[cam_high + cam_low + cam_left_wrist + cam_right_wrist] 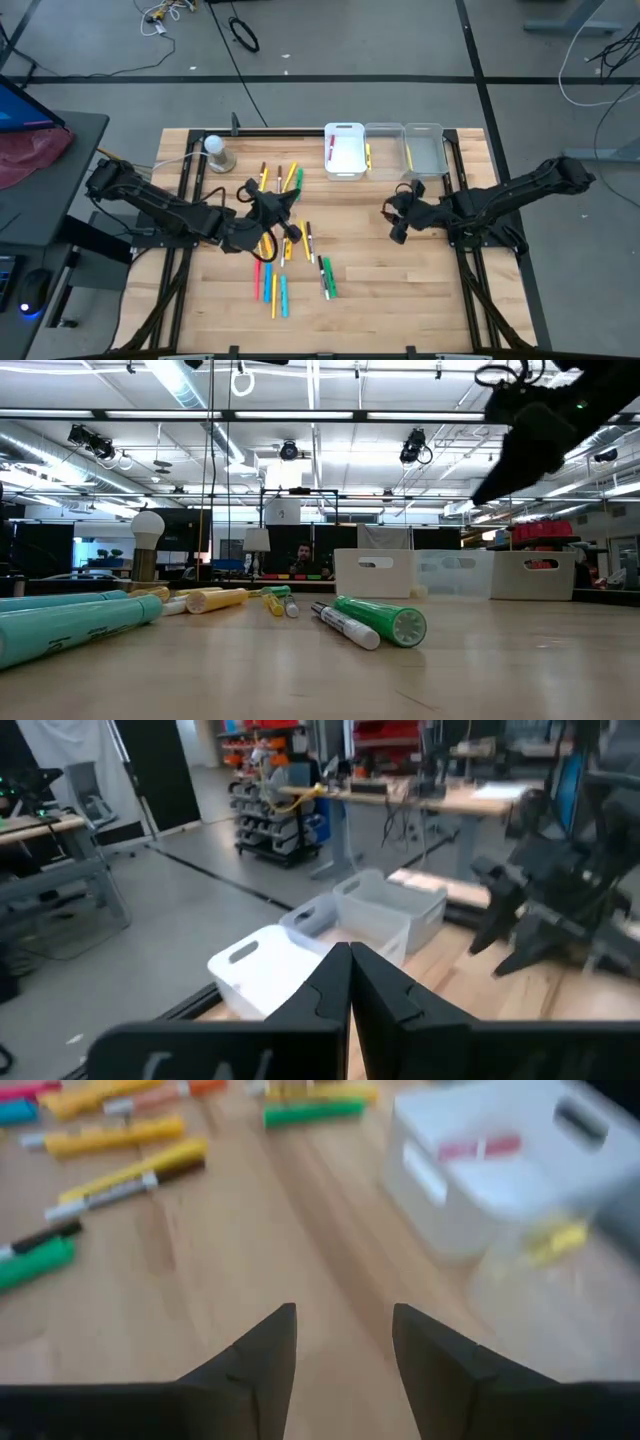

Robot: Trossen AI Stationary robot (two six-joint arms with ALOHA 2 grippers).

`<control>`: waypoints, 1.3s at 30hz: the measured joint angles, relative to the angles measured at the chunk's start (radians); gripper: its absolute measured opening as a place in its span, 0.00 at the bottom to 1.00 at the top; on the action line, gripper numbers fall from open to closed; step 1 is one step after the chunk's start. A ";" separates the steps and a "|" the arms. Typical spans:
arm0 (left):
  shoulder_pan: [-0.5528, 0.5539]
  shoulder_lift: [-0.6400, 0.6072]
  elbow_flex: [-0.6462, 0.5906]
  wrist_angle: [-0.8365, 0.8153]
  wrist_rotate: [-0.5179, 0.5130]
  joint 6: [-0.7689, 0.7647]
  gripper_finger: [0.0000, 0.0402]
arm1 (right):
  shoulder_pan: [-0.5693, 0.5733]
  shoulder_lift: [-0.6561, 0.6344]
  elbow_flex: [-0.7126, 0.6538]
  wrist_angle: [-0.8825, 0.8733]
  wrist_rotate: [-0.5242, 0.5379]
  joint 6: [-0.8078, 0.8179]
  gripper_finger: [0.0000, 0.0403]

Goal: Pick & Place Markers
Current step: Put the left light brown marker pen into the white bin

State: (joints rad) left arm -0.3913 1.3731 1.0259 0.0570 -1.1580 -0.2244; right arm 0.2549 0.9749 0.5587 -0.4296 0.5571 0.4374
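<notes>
While the empty right gripper (343,1345) hovers with fingers parted over bare wooden table (400,270), thin coloured marker pens (285,245) lie scattered under the closed left gripper (290,232).

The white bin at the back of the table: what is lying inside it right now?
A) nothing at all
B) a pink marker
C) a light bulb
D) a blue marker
B: in the high view a pink marker lies along the left inner wall of the white bin, and the right wrist view shows the same marker inside it.
</notes>
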 joint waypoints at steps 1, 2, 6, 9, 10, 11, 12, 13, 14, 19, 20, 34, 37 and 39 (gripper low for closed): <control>-0.003 0.002 0.013 -0.035 0.001 -0.002 0.03 | 0.017 0.000 0.000 -0.036 0.000 0.047 0.42; -0.005 0.002 0.023 -0.067 0.003 -0.010 0.03 | 0.035 0.000 0.000 -0.064 0.000 0.092 0.42; -0.006 0.002 0.031 -0.217 0.004 -0.091 0.03 | 0.113 0.000 -0.022 -0.060 0.012 0.217 0.42; 0.008 0.002 0.031 -0.400 0.025 -0.242 0.03 | 0.154 0.000 -0.054 0.020 0.049 0.275 0.42; 0.021 0.002 0.031 -0.469 0.053 -0.311 0.03 | 0.162 0.000 -0.070 0.054 0.058 0.282 0.42; 0.037 0.002 0.031 -0.547 0.088 -0.393 0.03 | 0.165 0.000 -0.087 0.093 0.066 0.283 0.42; 0.058 0.002 0.031 -0.619 0.121 -0.485 0.04 | 0.165 0.000 -0.105 0.135 0.075 0.279 0.42; 0.082 0.002 0.031 -0.694 0.156 -0.580 0.04 | 0.165 0.001 -0.123 0.181 0.086 0.270 0.42; 0.106 0.002 0.030 -0.763 0.201 -0.663 0.04 | 0.160 0.003 -0.144 0.228 0.103 0.260 0.42; 0.237 0.012 -0.046 -0.857 0.407 -0.840 0.16 | 0.109 0.003 -0.251 0.453 0.181 0.162 0.42; 0.261 0.013 -0.070 -0.837 0.452 -0.860 0.20 | 0.097 0.003 -0.270 0.485 0.184 0.129 0.42; 0.567 0.022 -0.494 -0.351 0.567 -0.939 0.42 | 0.040 0.003 -0.312 0.649 0.177 -0.051 0.42; 0.611 0.022 -0.541 -0.246 0.561 -0.910 0.39 | 0.040 0.003 -0.312 0.714 0.129 -0.119 0.42; 0.626 0.022 -0.561 -0.232 0.532 -0.909 0.37 | 0.040 0.003 -0.312 0.755 0.107 -0.155 0.42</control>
State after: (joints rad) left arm 0.2350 1.3952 0.4647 -0.1748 -0.6260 -1.1336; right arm 0.2947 0.9779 0.2466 0.3250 0.6640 0.2821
